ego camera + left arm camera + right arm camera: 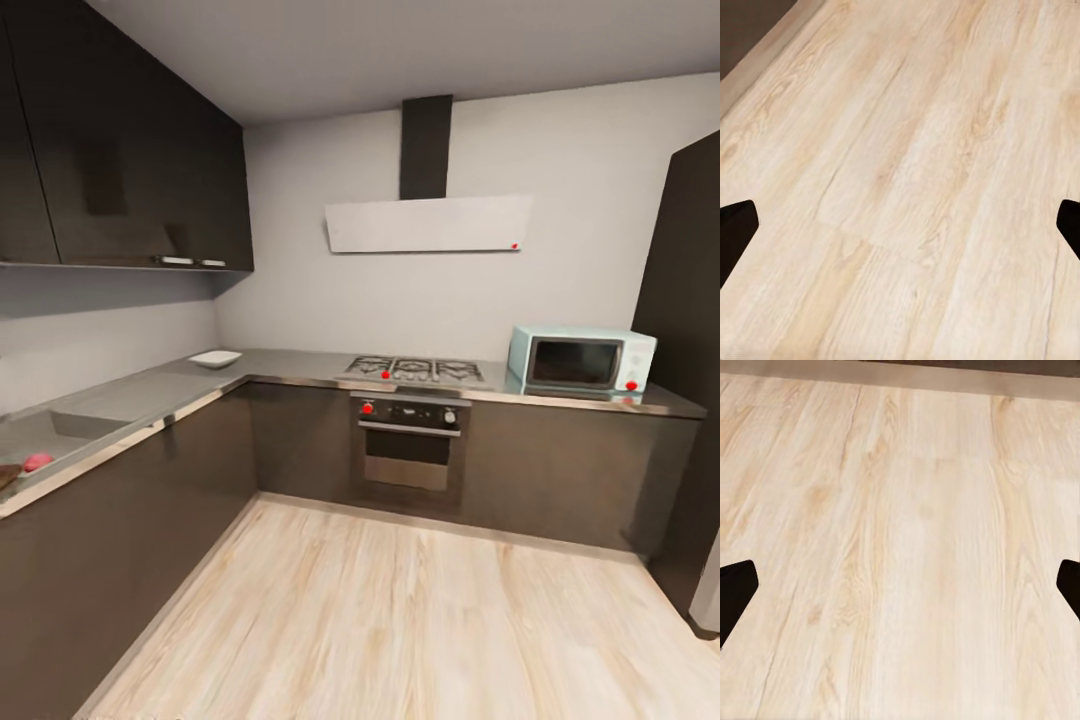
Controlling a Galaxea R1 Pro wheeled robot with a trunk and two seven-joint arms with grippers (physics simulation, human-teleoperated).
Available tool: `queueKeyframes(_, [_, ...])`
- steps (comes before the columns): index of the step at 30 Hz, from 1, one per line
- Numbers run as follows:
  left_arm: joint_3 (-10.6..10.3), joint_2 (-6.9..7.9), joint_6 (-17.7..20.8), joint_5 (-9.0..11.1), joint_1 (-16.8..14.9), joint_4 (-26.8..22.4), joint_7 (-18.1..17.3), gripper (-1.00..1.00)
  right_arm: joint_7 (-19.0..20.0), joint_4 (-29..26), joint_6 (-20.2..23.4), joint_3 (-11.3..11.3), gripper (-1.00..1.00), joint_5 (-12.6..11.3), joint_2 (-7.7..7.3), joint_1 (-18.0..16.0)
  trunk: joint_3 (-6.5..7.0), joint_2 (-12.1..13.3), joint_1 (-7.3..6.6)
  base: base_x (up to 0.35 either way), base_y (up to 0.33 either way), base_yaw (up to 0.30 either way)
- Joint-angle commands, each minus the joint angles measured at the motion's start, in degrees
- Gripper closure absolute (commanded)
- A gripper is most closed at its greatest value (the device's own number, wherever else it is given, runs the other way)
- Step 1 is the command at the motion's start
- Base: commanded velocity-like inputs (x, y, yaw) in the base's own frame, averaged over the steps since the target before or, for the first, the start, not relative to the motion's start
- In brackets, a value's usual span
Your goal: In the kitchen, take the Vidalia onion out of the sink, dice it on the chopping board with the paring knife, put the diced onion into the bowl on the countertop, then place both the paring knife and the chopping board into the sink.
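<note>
You are looking across an L-shaped kitchen. The grey countertop (150, 390) is running along the left of the frame and turning along the back wall. The sink (60, 430) is sitting at the left edge, holding the Vidalia onion (38, 461), a small pinkish ball at lower left; a brown sliver, likely the chopping board (8, 474), is showing just beside it. The white bowl (215, 358) is resting empty at the counter's corner. Left gripper (900, 232) and right gripper (900, 592) are hanging over the pale wood floor (400, 620), fingers spread wide, holding nothing.
</note>
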Motion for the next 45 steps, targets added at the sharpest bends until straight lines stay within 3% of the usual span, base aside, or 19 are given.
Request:
queueKeyframes(1, [-0.16, 0.01, -0.07, 0.54, 0.02, -0.08, 0.01, -1.0, -0.18, 0.04, -0.17, 0.01, -1.0, 0.02, 0.01, -0.04, -0.06, -0.03, 0.01, 0.139, -0.16, 0.278])
queueKeyframes(45, [-0.16, -0.06, 0.02, 0.54, 0.02, -0.08, 0.01, -1.0, -0.18, 0.13, -0.17, 0.19, -1.0, 0.02, 0.02, -0.04, -0.06, -0.03, 0.01, 0.221, -0.215, 0.278])
